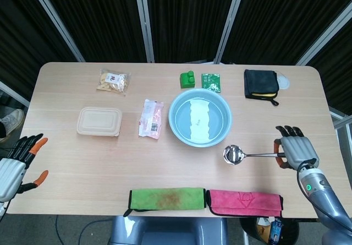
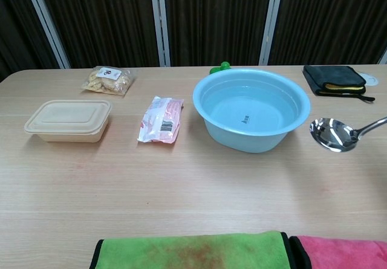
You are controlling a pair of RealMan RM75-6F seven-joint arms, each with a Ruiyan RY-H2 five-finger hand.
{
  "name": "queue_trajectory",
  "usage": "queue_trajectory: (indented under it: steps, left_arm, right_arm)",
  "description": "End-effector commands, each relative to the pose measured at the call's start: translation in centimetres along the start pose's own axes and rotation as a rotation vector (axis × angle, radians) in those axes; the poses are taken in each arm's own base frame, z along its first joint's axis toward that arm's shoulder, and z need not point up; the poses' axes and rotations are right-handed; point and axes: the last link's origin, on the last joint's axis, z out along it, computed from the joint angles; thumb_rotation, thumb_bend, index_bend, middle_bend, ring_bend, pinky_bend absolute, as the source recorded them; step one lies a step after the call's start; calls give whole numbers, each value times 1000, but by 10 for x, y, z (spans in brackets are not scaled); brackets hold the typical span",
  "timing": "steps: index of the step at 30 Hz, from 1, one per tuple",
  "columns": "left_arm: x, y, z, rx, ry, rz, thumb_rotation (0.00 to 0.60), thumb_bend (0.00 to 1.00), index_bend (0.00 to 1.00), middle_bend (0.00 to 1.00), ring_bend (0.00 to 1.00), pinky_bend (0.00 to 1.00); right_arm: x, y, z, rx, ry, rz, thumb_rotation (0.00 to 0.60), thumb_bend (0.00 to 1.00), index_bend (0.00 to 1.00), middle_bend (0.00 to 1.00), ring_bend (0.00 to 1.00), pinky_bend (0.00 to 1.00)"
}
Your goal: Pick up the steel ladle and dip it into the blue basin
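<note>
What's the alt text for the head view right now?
The right hand holds the steel ladle by its handle, its bowl just short of the blue basin of water on a wooden table. The left hand waits open at the table's near left corner.
</note>
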Motion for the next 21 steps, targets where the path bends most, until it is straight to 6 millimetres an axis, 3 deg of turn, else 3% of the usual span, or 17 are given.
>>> queue_trajectory:
  steps: [1, 10, 21]
  left_arm:
    - [-1, 0, 2, 8, -1, 5, 600, 351, 38, 0, 0, 0]
    - [-2, -6, 8, 51, 3, 11, 600, 350, 38, 0, 0, 0]
    - [2, -19, 16, 118, 21, 8, 600, 352, 39, 0, 0, 0]
  right_arm:
    - [18, -15, 10, 19, -13, -5, 600, 510, 758, 73, 0, 0]
    - [39, -53, 39, 50, -41, -3, 600, 510, 759, 74, 0, 0]
    - [42, -98, 74, 78, -76, -12, 600, 510, 760, 76, 0, 0]
